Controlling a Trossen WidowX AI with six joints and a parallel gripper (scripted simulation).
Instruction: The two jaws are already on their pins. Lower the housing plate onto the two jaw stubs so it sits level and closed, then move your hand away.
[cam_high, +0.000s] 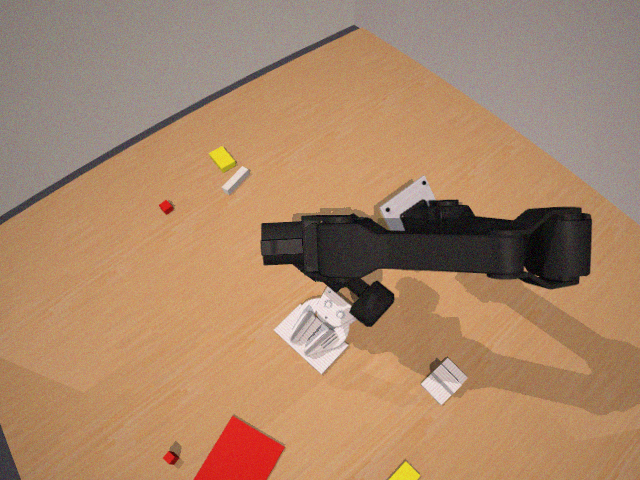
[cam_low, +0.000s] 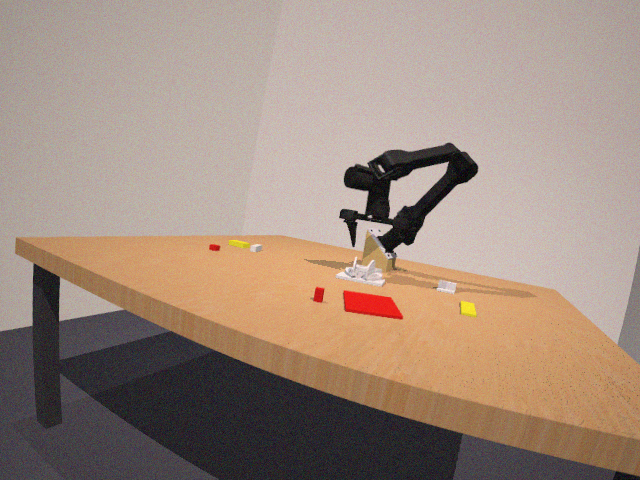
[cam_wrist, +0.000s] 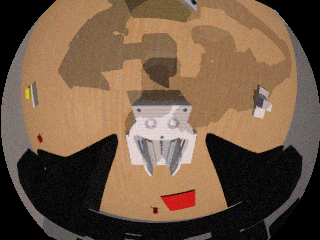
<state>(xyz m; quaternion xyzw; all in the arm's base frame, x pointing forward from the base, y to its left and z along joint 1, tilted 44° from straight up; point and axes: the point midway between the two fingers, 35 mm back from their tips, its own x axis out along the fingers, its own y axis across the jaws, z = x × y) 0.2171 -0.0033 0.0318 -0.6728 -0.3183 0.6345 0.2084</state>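
The white housing plate (cam_high: 341, 308) (cam_wrist: 161, 114) lies over the rear ends of the two jaws, with two round bosses side by side on it. It looks about level in the wrist view; whether it is fully closed I cannot tell. The ribbed left jaw (cam_wrist: 145, 152) and right jaw (cam_wrist: 177, 152) stick out from under it, spread a little, above the white base (cam_high: 323, 365) (cam_low: 345, 277). My gripper (cam_low: 371, 248) (cam_wrist: 162, 138) is wide open and empty above the assembly, one finger on either side in the wrist view. In the top view the arm hides the fingers.
A tan sloped stand (cam_low: 382, 262) with a white face (cam_high: 405, 200) is behind the assembly, close to the arm. A small white stepped block (cam_high: 443, 381) (cam_low: 446, 287) (cam_wrist: 260, 102) lies to the right. A red slab (cam_high: 242, 449) (cam_low: 372, 304) (cam_wrist: 181, 200) lies in front.
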